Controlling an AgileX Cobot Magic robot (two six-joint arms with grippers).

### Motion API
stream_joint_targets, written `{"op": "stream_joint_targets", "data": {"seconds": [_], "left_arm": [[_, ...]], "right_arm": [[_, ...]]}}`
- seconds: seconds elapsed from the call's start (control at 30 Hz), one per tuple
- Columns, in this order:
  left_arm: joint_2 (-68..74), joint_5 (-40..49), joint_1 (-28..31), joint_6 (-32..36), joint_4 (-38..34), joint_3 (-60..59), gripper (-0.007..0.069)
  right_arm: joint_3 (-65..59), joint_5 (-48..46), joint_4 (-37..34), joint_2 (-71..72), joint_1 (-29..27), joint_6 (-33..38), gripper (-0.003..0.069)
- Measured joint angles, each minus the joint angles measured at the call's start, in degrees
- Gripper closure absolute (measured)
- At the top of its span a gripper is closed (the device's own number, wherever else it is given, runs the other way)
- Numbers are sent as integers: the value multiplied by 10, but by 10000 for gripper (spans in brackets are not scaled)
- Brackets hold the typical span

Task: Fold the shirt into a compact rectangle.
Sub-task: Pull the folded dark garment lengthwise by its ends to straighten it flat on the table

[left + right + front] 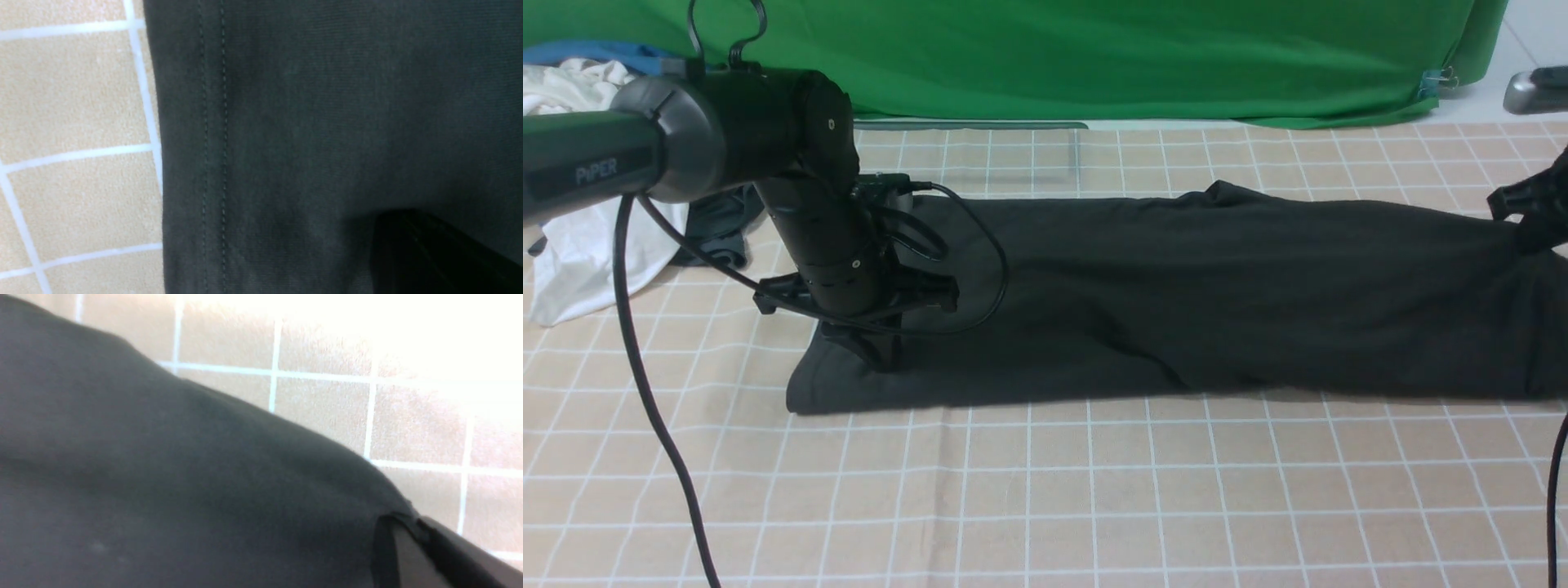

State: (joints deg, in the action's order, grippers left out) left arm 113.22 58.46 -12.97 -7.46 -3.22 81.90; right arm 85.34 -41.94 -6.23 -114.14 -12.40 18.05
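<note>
Front view: the shirt (pixel 1217 302) lies flat on the checked tablecloth (pixel 1045 490) as a long black band. It runs from the left-centre of the table to the right picture edge, where its far end is cut off. No print or neck label is visible on the exposed surface.

The left gripper (pixel 876 353) points downward and touches the shirt's left end, just inside the near corner. The wrist housing and cables hide most of the fingers, but they are shut.

The right gripper (pixel 1535 216) sits at the right picture edge over the shirt's far end. Only part of it shows, and its finger state cannot be determined.

Left wrist view: a hem with two rows of stitching runs beside the bare tablecloth. One dark finger (pixel 429 253) shows at a corner, in shadow, and the second finger is shut against it.

Right wrist view: blurred black fabric fills most of the picture. One finger (pixel 449 555) is partly visible against the fabric, but contact cannot be confirmed. The background is overexposed.

A white garment (pixel 572 245) and a dark grey garment (pixel 719 233) lie behind the left arm, partly hidden by it.
</note>
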Motion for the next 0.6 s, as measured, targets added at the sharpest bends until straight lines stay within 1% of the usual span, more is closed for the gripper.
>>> {"op": "stream_joint_targets", "data": {"seconds": [0.1,0.2,0.27,0.37,0.4,0.47,0.53,0.6], "left_arm": [[0,6,0,3,1,0,612],[0,8,0,4,5,0,612],[0,9,0,5,5,0,612],[0,9,0,6,5,0,612],[0,12,0,6,7,2,612],[-3,21,0,8,7,8,612],[-12,26,0,7,9,12,612],[-33,26,0,5,9,12,612]], "right_arm": [[0,33,24,-16,0,2,552],[0,70,36,-19,0,2,539],[0,85,38,-19,0,2,530],[0,86,39,-19,0,-12,487],[0,73,40,-19,0,-34,440],[0,34,40,-12,0,-56,353],[0,-8,42,3,0,-59,307],[0,-55,46,28,0,-62,286]]}}
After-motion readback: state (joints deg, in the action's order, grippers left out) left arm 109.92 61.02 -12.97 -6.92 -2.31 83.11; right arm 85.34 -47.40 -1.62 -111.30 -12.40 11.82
